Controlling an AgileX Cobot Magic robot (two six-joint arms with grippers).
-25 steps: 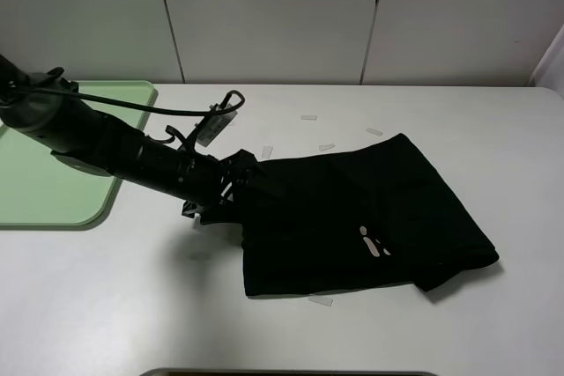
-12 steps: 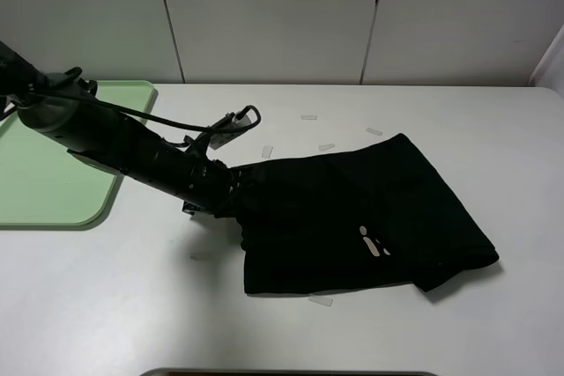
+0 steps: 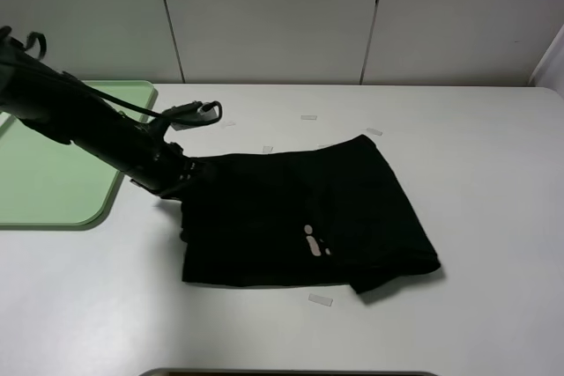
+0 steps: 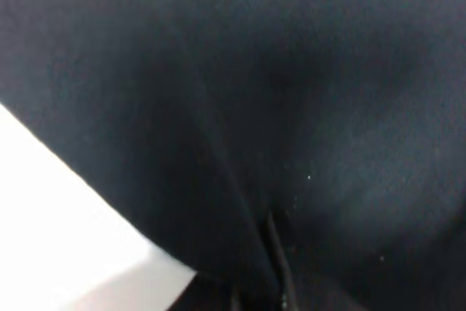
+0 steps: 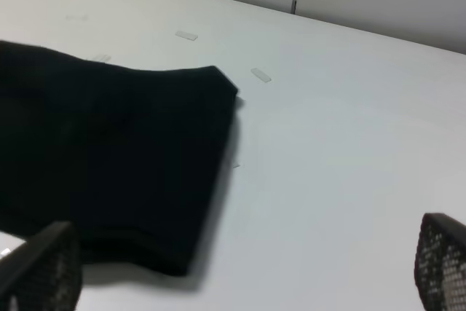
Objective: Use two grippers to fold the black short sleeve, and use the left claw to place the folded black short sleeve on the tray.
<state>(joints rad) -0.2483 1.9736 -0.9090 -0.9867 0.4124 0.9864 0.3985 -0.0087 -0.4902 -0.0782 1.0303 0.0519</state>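
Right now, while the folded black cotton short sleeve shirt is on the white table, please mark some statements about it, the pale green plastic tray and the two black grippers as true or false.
1. The black cotton short sleeve shirt lies in the pale green plastic tray. False: it lies on the white table, to the right of the tray in the high view.
2. The left gripper is shut on the shirt's edge nearest the tray. True.
3. The right gripper also clamps the shirt. False: it is open and holds nothing.
4. Pale lettering shows on the shirt's top face. True.
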